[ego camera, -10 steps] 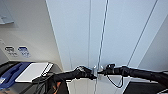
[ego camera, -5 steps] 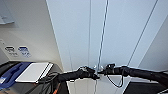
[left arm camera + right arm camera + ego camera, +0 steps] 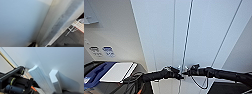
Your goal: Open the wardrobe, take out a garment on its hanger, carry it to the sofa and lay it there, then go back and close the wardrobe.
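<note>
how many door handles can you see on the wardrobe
2. In the right wrist view, one white handle and a second handle stand side by side on the wardrobe, either side of the door seam. In the head view both arms meet there.

Left tool (image 3: 177, 70) and right tool (image 3: 189, 70) extended forward, nearly meeting.

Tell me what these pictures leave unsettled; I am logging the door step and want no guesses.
- Head view: whether the left gripper and right gripper are open or shut; they are small and blurred against the wardrobe.
- Head view: the wardrobe's inside, garment and hanger, behind its doors.
- Right wrist view: whether anything touches the two white handles; the lower edge cuts them off.
- Left wrist view: the thin white frame is too blurred to identify.
</note>
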Tool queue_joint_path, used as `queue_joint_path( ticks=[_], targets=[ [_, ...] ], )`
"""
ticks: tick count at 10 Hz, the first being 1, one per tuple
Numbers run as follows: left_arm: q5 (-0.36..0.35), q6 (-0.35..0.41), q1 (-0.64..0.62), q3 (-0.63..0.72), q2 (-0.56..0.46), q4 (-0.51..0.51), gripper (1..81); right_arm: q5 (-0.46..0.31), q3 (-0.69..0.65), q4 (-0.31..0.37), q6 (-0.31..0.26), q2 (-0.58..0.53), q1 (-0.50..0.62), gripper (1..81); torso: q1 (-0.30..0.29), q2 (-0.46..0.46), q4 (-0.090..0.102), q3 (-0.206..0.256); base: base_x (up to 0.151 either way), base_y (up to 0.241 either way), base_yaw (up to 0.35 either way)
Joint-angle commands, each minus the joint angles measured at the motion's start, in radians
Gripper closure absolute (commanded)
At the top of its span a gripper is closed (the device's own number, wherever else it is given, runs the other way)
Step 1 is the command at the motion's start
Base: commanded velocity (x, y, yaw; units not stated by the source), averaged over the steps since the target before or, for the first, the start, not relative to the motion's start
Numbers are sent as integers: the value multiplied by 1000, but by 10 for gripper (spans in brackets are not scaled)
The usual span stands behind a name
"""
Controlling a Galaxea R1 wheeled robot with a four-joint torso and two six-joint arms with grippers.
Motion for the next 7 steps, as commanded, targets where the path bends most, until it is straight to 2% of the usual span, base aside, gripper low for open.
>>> queue_joint_path(
  ticks=[1, 3, 7],
  targets=[
    [-115, 28, -175, 255, 12, 4, 10, 63, 155, 10, 9, 25, 92, 10, 0, 0, 0, 0, 0, 0, 0],
    [-115, 28, -134, 406, -69, 0, 10, 79, 195, 10, 9, 25, 62, 10, 1, 0, 0, 0, 0, 0, 0],
    [-108, 31, -9, 624, -165, 42, 10, 97, 259, 8, 8, 9, 36, 10, 2, 1, 0, 0, 0, 0, 0]
  ],
)
